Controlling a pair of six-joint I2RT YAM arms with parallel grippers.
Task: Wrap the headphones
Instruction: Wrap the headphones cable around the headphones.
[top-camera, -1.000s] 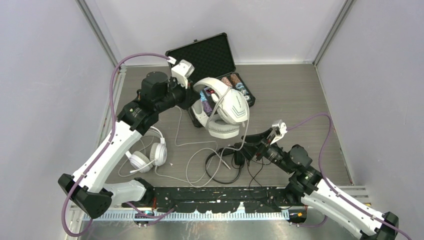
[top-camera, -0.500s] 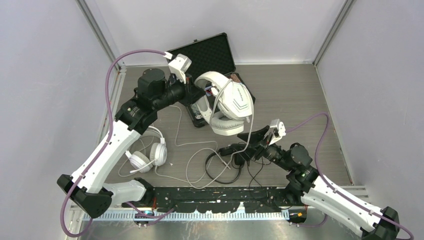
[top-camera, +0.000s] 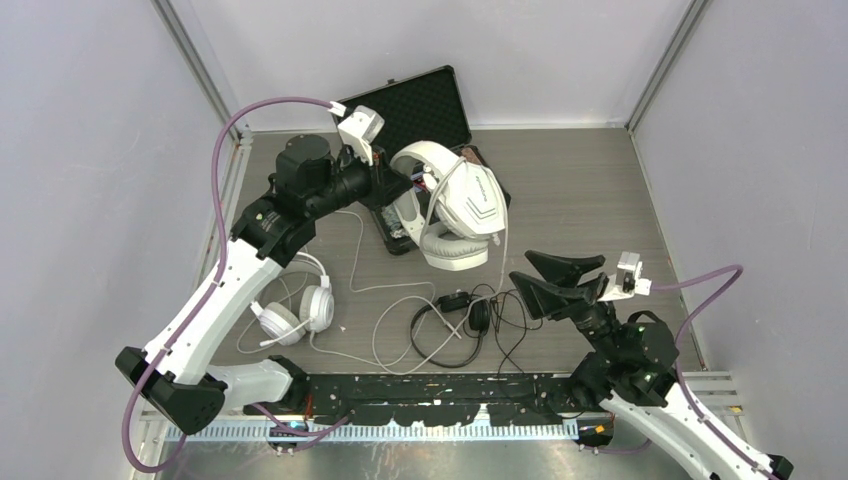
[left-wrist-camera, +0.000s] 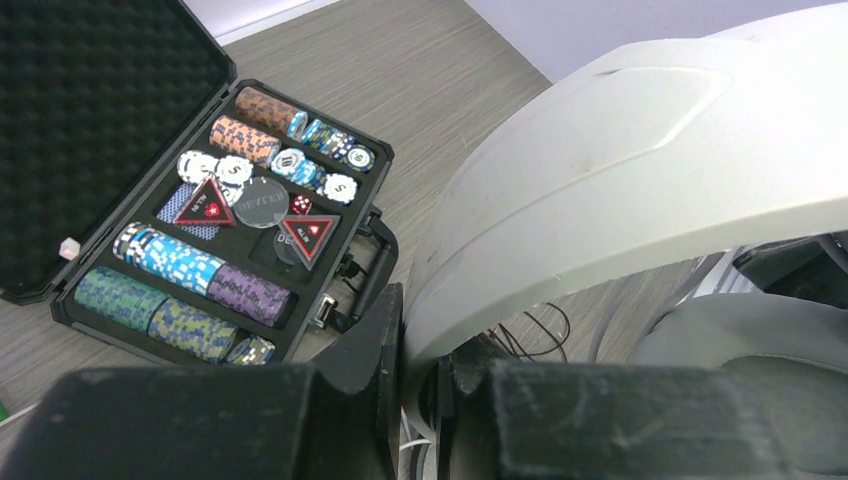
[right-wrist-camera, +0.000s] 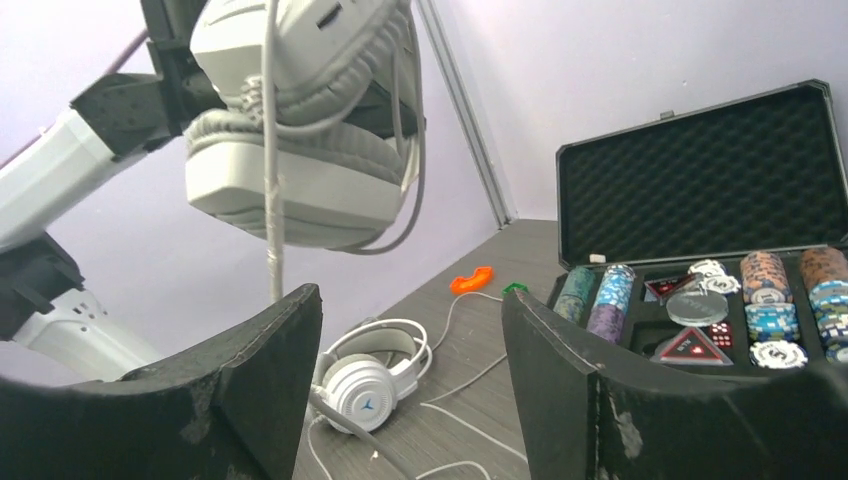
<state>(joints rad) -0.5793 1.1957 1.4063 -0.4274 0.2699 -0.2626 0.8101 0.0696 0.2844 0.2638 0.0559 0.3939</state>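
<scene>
The bulky white-grey headphones (top-camera: 468, 205) hang in the air over the case, with my left gripper (top-camera: 398, 192) shut on their headband (left-wrist-camera: 600, 160). Their grey cord (top-camera: 497, 255) loops round the ear cups (right-wrist-camera: 300, 120) and drops to the table. My right gripper (top-camera: 528, 270) hovers open and empty to the right of that cord, pointing left. On the table in front of the right gripper lies the slim black pair (top-camera: 452, 322) with its tangled cord. At the left, under my left arm, sits the white round-cup pair (top-camera: 296, 314), also in the right wrist view (right-wrist-camera: 372, 385).
An open black case of poker chips (top-camera: 425, 105) lies at the back, beneath the lifted headphones; the wrist views show it too (left-wrist-camera: 235, 225) (right-wrist-camera: 700, 180). Small orange (right-wrist-camera: 472, 279) and green (right-wrist-camera: 515, 288) pieces lie near the left wall. Loose cords cross the middle of the table.
My right gripper has drawn back to the right, away from the hanging cord and the black pair, and its jaws stand wider. My left arm lifted the bulky pair slightly toward the back.
</scene>
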